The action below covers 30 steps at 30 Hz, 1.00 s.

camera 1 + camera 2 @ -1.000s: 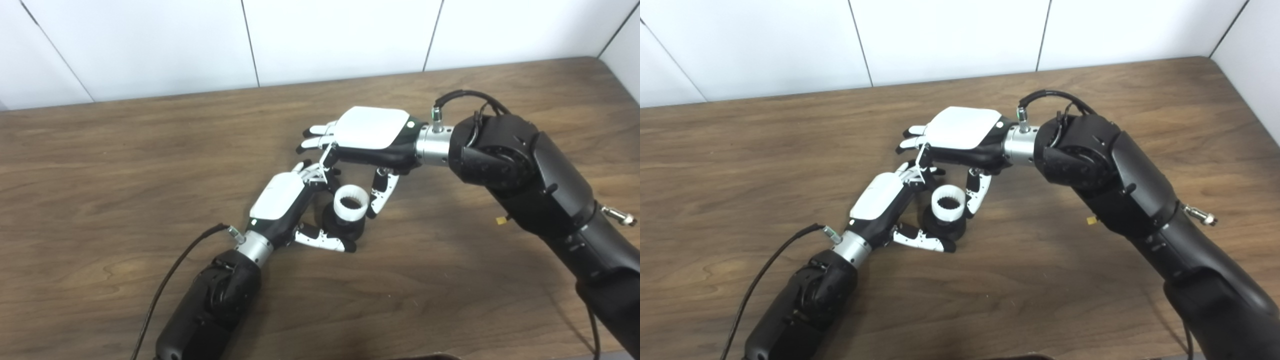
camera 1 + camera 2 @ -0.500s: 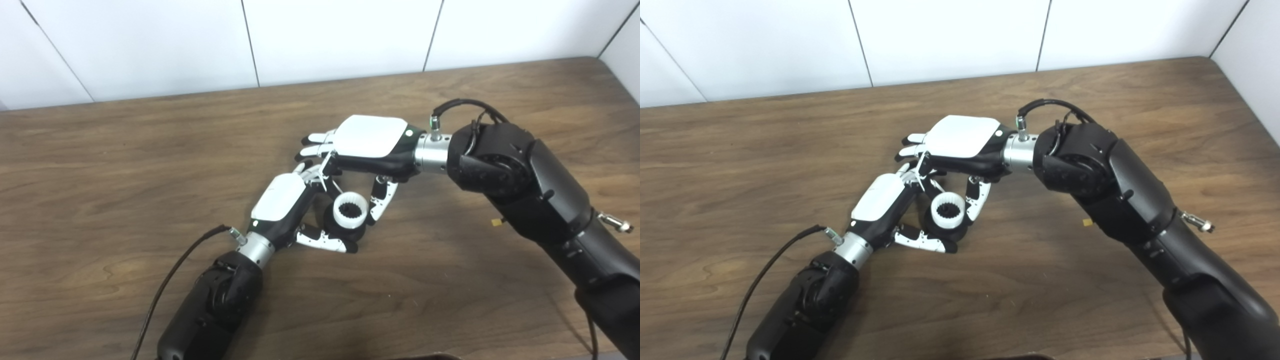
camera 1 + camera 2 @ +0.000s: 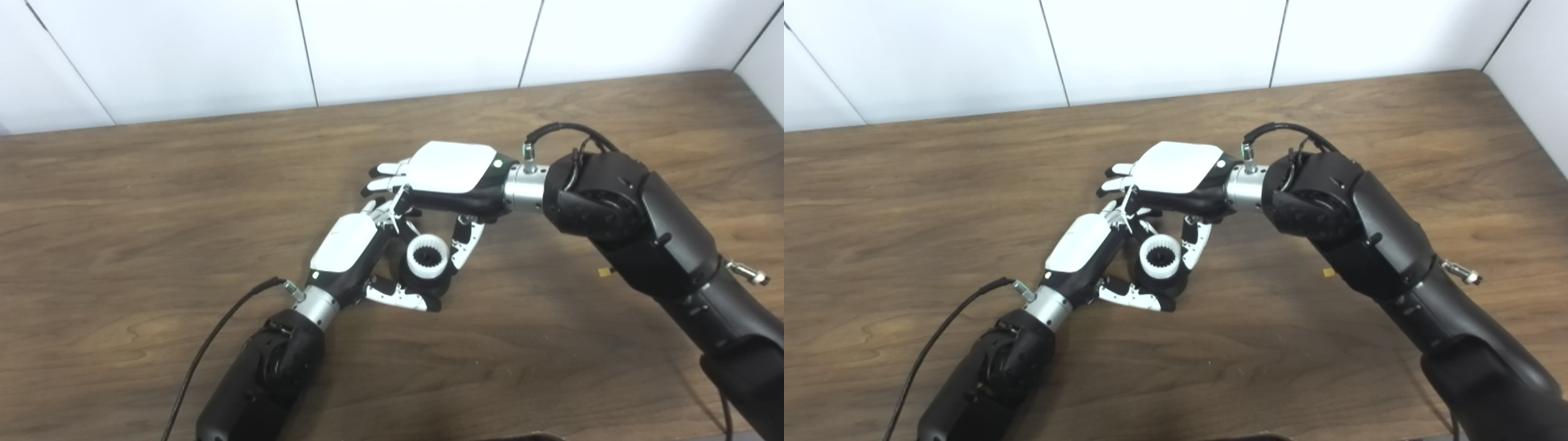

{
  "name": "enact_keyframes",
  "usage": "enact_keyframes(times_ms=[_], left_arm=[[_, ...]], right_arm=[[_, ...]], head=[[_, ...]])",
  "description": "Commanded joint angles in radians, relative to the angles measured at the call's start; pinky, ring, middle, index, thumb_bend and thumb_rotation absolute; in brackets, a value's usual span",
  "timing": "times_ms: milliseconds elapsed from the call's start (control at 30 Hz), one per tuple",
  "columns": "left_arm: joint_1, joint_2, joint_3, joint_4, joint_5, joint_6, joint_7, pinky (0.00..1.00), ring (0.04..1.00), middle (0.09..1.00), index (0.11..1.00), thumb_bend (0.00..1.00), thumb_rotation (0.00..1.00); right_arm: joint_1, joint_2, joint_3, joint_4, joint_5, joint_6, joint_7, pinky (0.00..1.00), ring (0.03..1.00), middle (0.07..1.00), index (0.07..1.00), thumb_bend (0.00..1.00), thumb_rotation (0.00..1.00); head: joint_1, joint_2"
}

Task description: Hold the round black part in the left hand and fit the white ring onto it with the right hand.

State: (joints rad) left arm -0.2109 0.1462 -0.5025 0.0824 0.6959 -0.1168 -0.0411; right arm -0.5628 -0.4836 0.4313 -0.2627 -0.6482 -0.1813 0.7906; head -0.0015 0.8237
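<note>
One white ring; one black part

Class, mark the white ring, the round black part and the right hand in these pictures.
white ring point(image 3: 427, 258), left eye view, on its toothed top rim.
round black part point(image 3: 1176, 283), right eye view, on its dark side wall below the ring.
right hand point(image 3: 450, 168), left eye view, on its white back plate.

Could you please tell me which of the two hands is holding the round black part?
The left hand: it wraps the black part under the white ring; the right hand hovers above.
</note>
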Motion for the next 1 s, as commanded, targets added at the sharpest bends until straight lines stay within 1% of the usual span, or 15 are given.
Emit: enact_keyframes(times_ms=[0, 267, 500, 967], left_arm=[[0.015, -0.004, -0.028, 0.007, 0.020, -0.006, -0.026, 1.00, 0.942, 0.854, 0.479, 0.52, 0.05], [0.020, -0.005, -0.030, -0.001, 0.017, -0.005, -0.028, 1.00, 0.935, 0.857, 0.478, 0.52, 0.05], [0.024, -0.008, -0.030, -0.007, 0.019, -0.001, -0.030, 1.00, 0.938, 0.857, 0.478, 0.52, 0.05], [0.027, -0.009, -0.030, -0.015, 0.022, 0.000, -0.030, 1.00, 0.930, 0.859, 0.478, 0.52, 0.05]], right_arm=[[-0.037, -0.002, -0.011, -0.011, 0.003, -0.027, -0.031, 0.90, 0.986, 0.939, 0.479, 0.52, 0.13], [-0.029, 0.003, -0.015, -0.003, 0.000, -0.037, -0.037, 0.89, 0.983, 0.939, 0.479, 0.52, 0.13], [-0.025, 0.004, -0.017, -0.011, -0.004, -0.021, -0.023, 0.92, 0.995, 0.946, 0.480, 0.51, 0.13], [-0.008, 0.006, -0.015, -0.009, -0.005, -0.023, -0.025, 0.93, 0.998, 0.949, 0.480, 0.52, 0.13]], head=[[-0.001, 0.001], [0.003, 0.000], [0.005, 0.005], [0.006, 0.010]])
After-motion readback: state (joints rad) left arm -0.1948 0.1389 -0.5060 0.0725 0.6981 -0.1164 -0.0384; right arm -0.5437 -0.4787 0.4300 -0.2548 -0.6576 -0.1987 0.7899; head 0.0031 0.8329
